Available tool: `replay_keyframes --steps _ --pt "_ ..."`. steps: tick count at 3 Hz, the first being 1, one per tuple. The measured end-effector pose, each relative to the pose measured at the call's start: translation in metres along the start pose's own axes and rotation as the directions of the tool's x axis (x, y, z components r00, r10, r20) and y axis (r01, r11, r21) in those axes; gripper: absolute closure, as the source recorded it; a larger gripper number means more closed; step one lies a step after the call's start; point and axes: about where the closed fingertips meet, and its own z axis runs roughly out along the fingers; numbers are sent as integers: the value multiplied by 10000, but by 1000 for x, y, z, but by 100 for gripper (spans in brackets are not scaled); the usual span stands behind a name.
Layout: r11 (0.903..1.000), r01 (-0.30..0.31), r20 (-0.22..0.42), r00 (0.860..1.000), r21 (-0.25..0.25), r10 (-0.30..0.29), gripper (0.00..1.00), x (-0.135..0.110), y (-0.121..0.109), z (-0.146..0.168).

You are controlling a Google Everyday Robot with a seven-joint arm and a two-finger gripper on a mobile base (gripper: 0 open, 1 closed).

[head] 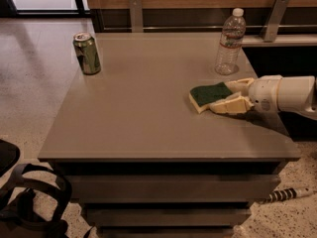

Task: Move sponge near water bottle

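The gripper (224,96) reaches in low over the table (138,113) from the right on its white arm (292,93). Its two pale fingers (232,104) are narrowed onto the right end of the sponge (208,95), one along the near edge and one at the far right corner. No gap shows between pads and foam, so it looks like a light pinch on the sponge. The sponge lies flat on the tabletop, green side up, right of centre. It is a little nearer than the water bottle (230,42), which stands upright toward the far right edge. The sponge and bottle are close but clearly apart. The green can (87,53) stands well away at the far left and plays no part. The travel left is short, toward the far side and a touch right. To do it well, keep the squeeze gentle, since soft foam buckles under a hard pinch. Lift the sponge only just off the surface, or slide it. Aim for a spot just on the near-left side of the bottle's base. The upper finger leads in that direction and the empty-looking bottle seems light and tall, so stop short of contact, then part the fingers and draw back to the right
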Motion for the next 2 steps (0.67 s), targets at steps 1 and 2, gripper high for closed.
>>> replay_keyframes --steps 1,2 --pt "10000 0 0 10000 0 0 95 0 0 0" --pt "9996 272 -377 9989 -27 -273 100 -19 4 -7"
